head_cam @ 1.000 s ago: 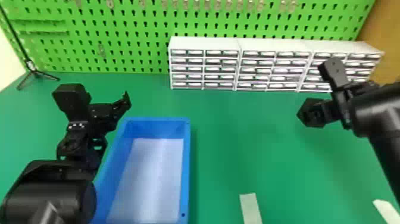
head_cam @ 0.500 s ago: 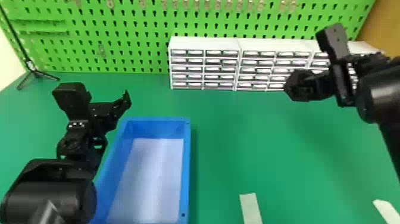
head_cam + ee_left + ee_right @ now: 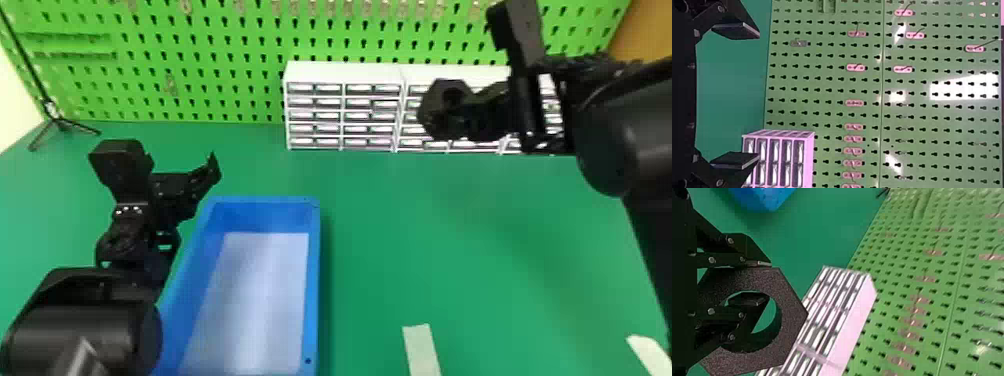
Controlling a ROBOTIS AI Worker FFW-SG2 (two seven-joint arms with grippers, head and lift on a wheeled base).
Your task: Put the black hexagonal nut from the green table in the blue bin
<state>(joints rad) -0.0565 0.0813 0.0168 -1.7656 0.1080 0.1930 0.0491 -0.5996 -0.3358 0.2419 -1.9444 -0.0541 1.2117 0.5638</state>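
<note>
Transferring, by my judgement: left end effector (image 3: 758, 96) spread, idle by blue bin's (image 3: 313, 280) far-left corner; farther off, right end effector (image 3: 769, 282) pinching black hexagonal nut (image 3: 793, 313) above tabletop (image 3: 450, 250), before white drawers (image 3: 344, 73); next, swing left over bin, lower, release.

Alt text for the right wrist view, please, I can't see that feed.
The right gripper holds the black hexagonal nut, one of its jaws reaching into the nut's hole and the other against an outer flat side. Beyond are a small-parts drawer cabinet, the green table with a corner of the blue bin, and a green pegboard.
</note>
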